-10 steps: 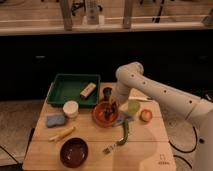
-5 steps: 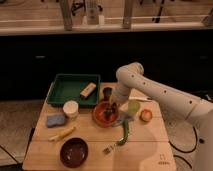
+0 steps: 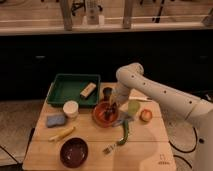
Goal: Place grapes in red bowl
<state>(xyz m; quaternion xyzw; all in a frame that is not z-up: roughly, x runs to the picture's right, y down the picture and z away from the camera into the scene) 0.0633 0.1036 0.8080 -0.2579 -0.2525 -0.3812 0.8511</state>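
Over the right inner side of the red bowl (image 3: 101, 115) at mid-tabletop (image 3: 90, 146), gripper (image 3: 114, 105) points down, fingers closed on the dark grapes (image 3: 113, 108), which hang just above the bowl's inside; green tray (image 3: 64, 88) behind-left.

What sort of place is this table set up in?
Probably a lab or office test area: a wooden table laid with a green tray and a maroon bowl, a dark counter behind, what looks like framed glass above. The gripper, shut, is over the red bowl.
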